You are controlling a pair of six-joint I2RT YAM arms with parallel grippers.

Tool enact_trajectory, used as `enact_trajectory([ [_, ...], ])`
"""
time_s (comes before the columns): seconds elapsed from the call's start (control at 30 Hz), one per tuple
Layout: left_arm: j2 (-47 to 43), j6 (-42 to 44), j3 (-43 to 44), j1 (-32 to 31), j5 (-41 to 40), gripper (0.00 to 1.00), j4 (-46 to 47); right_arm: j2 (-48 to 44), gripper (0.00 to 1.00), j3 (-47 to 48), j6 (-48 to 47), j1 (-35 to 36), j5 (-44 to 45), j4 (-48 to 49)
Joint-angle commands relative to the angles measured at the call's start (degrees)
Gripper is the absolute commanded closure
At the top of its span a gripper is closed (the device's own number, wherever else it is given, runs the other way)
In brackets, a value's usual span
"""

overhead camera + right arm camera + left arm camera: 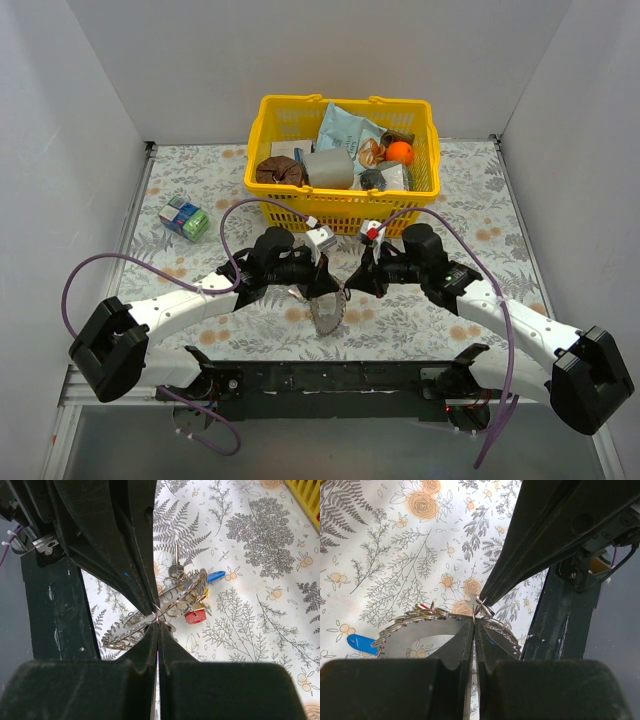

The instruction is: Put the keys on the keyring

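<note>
1. The left gripper [474,622] is pressed together, clamped on the keyring [415,626] at its jagged rim.
2. The right gripper [158,625] is closed too, pinching the same spot tip to tip.
3. The keyring is silvery, hollow, fringed with wire loops, and tilted at the centre of the top view.
4. The blue key [216,575] and red key [195,615] sit by its far edge, above the floral table [250,535].
5. The yellow basket [340,198] is at upper centre; its packet print is too small to read.

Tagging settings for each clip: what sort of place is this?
Probably a lab test booth, not a home: plain white walls box in a floral-covered table, with a yellow basket of mixed props at the back.
</note>
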Motion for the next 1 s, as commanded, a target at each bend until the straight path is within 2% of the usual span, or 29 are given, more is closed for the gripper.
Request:
enact_trajectory([
  [0.0,-1.95,0.55,1.63,-0.78,1.31,1.0,0.92,1.39,0.99,1.76,-0.89,-0.27,0.91,3.32],
  [0.97,-6.97,-0.06,-0.83,-0.87,1.92,1.0,5.49,1.74,0.99,-1.67,-0.01,-0.88,1.61,5.25],
])
